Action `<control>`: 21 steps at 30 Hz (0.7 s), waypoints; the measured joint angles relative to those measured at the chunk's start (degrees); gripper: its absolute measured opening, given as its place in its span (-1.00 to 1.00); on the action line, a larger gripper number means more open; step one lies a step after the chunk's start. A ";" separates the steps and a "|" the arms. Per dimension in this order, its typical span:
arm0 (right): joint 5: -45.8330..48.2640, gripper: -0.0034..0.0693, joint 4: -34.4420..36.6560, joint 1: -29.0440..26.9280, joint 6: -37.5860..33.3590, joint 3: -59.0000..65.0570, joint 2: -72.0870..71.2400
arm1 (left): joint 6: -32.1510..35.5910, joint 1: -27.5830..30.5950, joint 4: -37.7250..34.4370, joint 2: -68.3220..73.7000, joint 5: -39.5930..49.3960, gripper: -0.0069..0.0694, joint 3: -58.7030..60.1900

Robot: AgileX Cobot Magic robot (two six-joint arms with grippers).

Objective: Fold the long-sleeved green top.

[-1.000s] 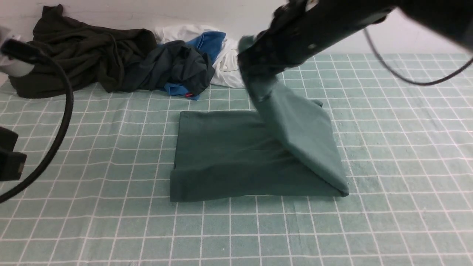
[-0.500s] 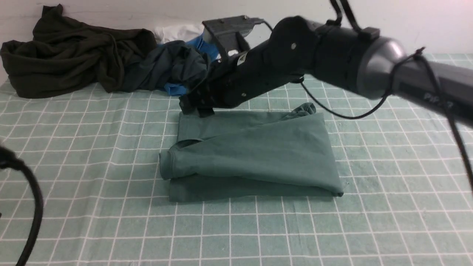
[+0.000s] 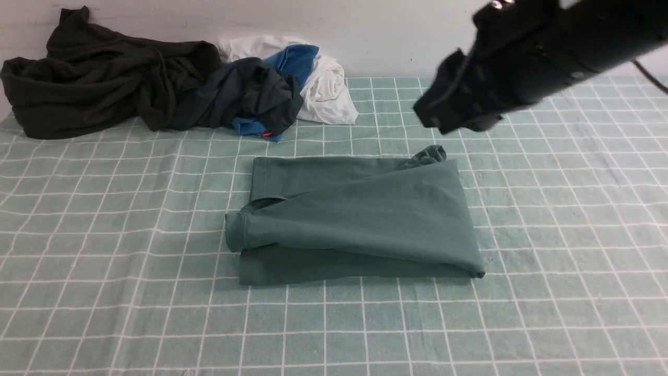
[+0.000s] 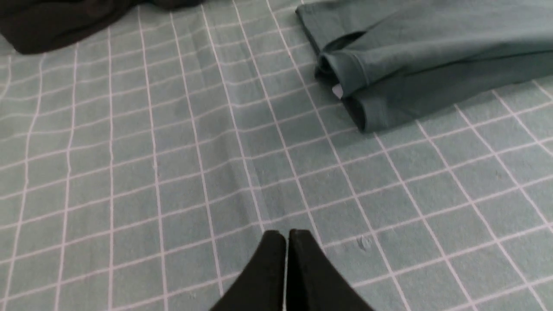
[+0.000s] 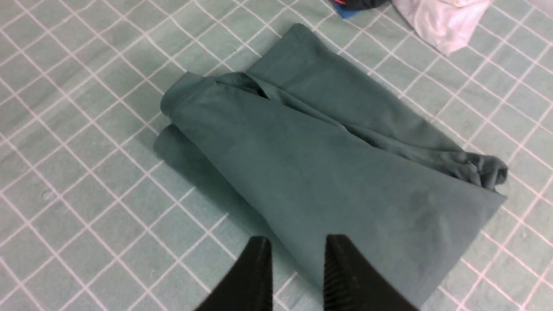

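Observation:
The green long-sleeved top lies folded in a rough rectangle in the middle of the table, its upper layer slanting over the lower one. A cuffed edge sticks out on its left side. My right gripper hangs in the air behind and to the right of the top, touching nothing. In the right wrist view the top lies below my right gripper, whose jaws stand apart with nothing between them. My left gripper is shut and empty over bare cloth, well left of the top, and is out of the front view.
A very dark olive-black garment is heaped at the back left. Next to it lie a charcoal shirt and blue and white clothes. A green checked cloth covers the table, and a wall closes the back.
My right gripper carried the top's right half over to the left, let it go, and pulled back up to the right. The left arm's cable has left the front view.

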 joint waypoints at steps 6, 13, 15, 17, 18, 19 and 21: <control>-5.12 -0.92 -0.17 0.00 0.24 13.30 -16.30 | 0.13 0.00 0.00 -0.63 -0.15 -0.83 0.47; -7.37 -0.94 -0.21 0.00 0.24 23.13 -30.57 | 0.13 0.00 0.00 -0.63 -0.09 -0.83 0.47; -7.39 -0.94 -0.21 0.00 0.24 24.80 -33.56 | 0.13 0.00 0.00 -0.63 -0.09 -0.83 0.47; -7.08 -0.94 -0.21 0.00 0.24 25.34 -34.99 | 0.13 0.00 0.00 -0.63 -0.09 -0.83 0.47; -6.67 -0.94 -0.15 0.00 0.24 25.48 -35.68 | 0.13 0.00 0.00 -0.63 -0.09 -0.83 0.47; -5.99 -0.94 -0.05 0.00 0.24 25.48 -36.18 | 0.13 0.00 0.00 -0.63 -0.04 -0.83 0.47; -4.80 -0.94 -0.05 0.00 0.24 25.48 -36.67 | 0.13 0.00 0.00 -0.63 0.00 -0.83 0.47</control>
